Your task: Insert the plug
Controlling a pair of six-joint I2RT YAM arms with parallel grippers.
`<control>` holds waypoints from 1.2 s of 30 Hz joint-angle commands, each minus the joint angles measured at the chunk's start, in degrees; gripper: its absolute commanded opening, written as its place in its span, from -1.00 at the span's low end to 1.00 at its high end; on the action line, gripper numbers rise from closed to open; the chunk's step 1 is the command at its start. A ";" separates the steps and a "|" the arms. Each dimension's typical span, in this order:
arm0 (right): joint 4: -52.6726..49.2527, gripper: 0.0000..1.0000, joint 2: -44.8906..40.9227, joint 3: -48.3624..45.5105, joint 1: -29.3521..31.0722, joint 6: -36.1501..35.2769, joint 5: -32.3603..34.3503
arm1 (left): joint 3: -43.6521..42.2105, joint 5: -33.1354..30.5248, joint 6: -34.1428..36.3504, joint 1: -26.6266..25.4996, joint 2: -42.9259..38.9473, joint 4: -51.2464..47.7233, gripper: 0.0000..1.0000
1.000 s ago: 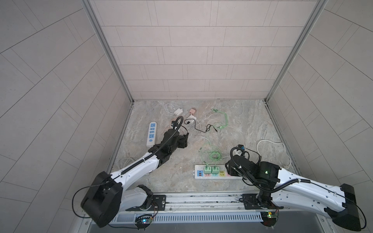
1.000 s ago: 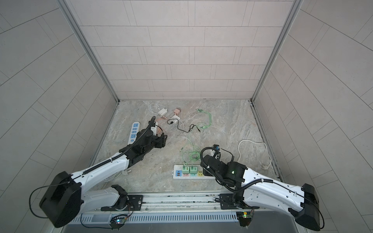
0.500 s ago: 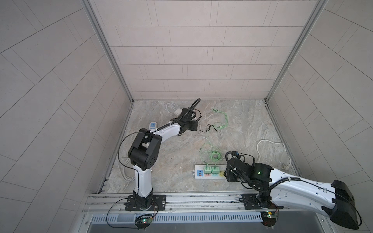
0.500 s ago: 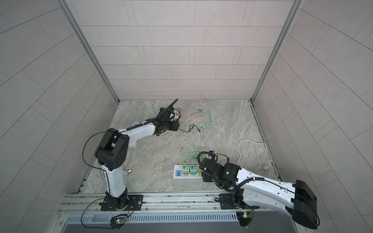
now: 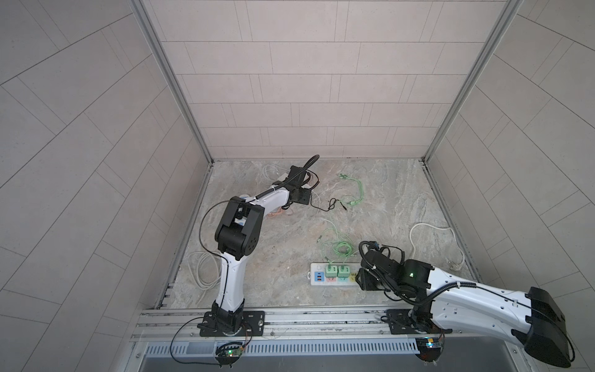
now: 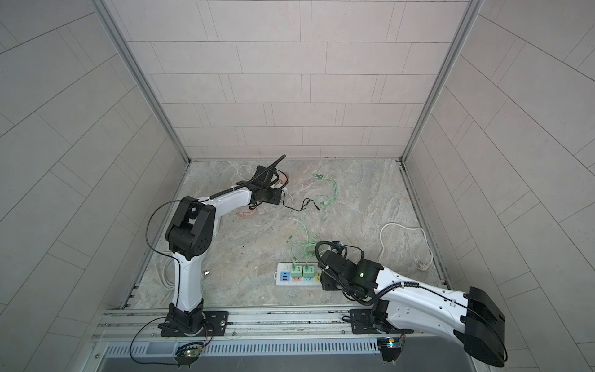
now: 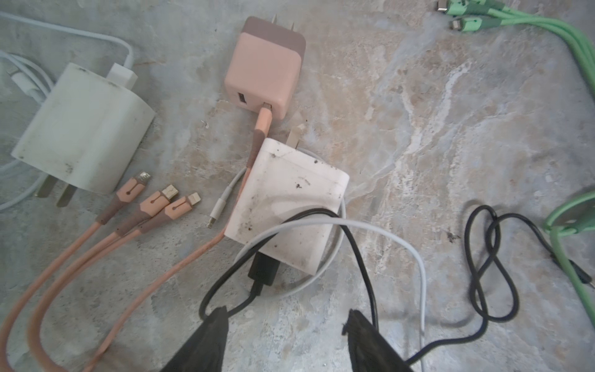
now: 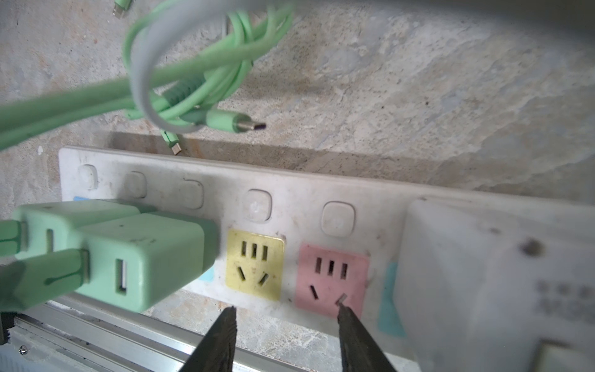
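Two pincers are in play, and neither has anything in its grip. The left pincer (image 7: pixel 286 322) hangs with its jaws moderately wide over a clutter of chargers. The likely plug, a scuffed white charger (image 7: pixel 286 193), lies flat on the floor (image 7: pixel 418 128) straight ahead of its tips, well apart from the strip. By my reading the step in hand is the reach for that plug, with the pickup not yet made. A black lead (image 7: pixel 262 270) is seated in the charger's near end and passes close by the fingertips, and a pale cable (image 7: pixel 322 220) lies looped across its top. The next move therefore calls for the jaws to come down astride the charger's body without trapping either line, then a lift that lets the cords slide free. A pink charger (image 7: pixel 265 64) sits just beyond the white one, and a second white charger (image 7: pixel 83 128) lies off to one side. The right pincer (image 8: pixel 286 310) holds its jaws narrowly apart and empty, low at the near edge of the power strip (image 8: pixel 289 193). A free yellow socket (image 8: pixel 254 269) and a free pink socket (image 8: pixel 331 280) lie just ahead of its tips, with two green chargers (image 8: pixel 145 257) seated alongside. Only one prong of the white charger shows, so how its blades sit is hard to judge. A large white block (image 8: pixel 483 273) beside the right pincer runs out of frame, its print is blurred, and I cannot tell whether it is plugged in. In both top views the chargers are mostly hidden behind the left arm's wrist and too small to tell apart.
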 commanded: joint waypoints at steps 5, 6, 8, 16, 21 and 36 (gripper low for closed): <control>-1.10 0.02 1.31 -1.83 -0.75 -1.02 -0.87 | 2.20 1.73 1.96 0.15 3.04 2.91 0.29; -0.98 0.02 1.81 -1.91 -0.98 -1.30 -0.96 | 2.64 1.98 1.96 0.21 3.35 2.67 0.29; -0.22 0.02 2.41 -2.01 -1.66 -1.90 -1.70 | 3.44 2.30 1.93 0.25 3.79 2.26 0.29; 2.18 0.02 5.05 -2.75 -5.31 -4.91 -4.41 | 6.08 -0.40 2.87 0.59 5.02 0.76 0.34; 2.67 0.02 6.81 -2.89 -7.23 -6.71 -4.68 | 9.65 -2.47 3.25 1.03 7.79 -1.39 0.36; 2.71 0.01 9.73 -2.24 -12.36 -10.00 -7.39 | 18.86 2.08 3.27 1.40 15.64 -5.59 0.43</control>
